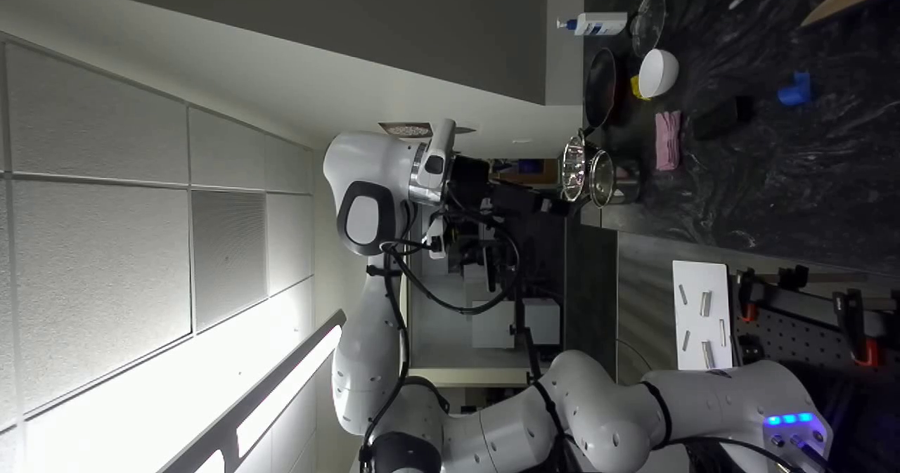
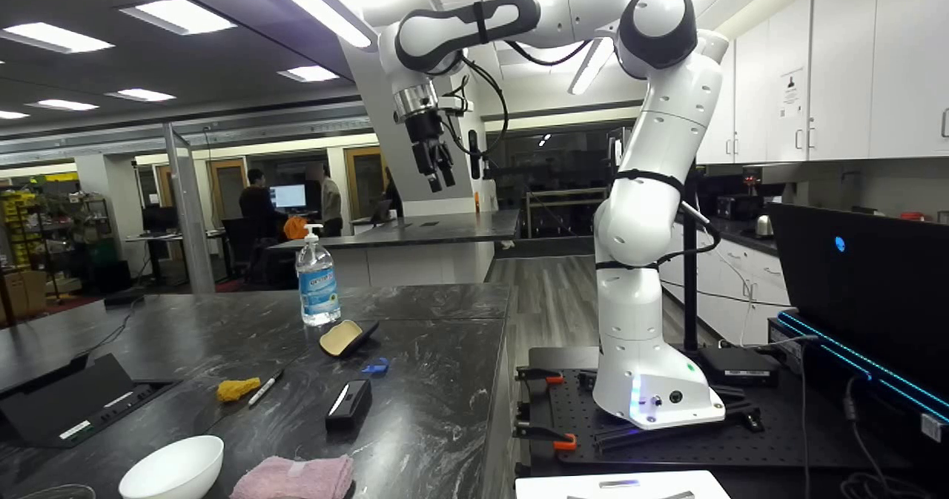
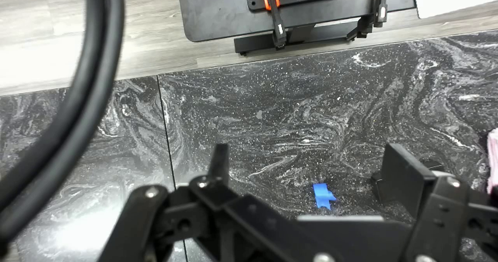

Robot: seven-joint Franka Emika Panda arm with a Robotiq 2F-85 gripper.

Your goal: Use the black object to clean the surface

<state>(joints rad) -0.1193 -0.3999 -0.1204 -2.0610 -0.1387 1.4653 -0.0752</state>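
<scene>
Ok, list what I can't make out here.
Black block: in the wrist view, mostly hidden by a finger of the gripper.
Pink cloth: cut off by the wrist view's right edge.
Yellow item: in an exterior view, partly hidden by the white bowl.
Round rim: in an exterior view, cut off by the bottom edge.
Clear bottle: fine print too small in an exterior view.

We observe that the arm stands high from its base and bends over at the top; the wrist points downward, the gripper has its fingers spread widely.
</scene>
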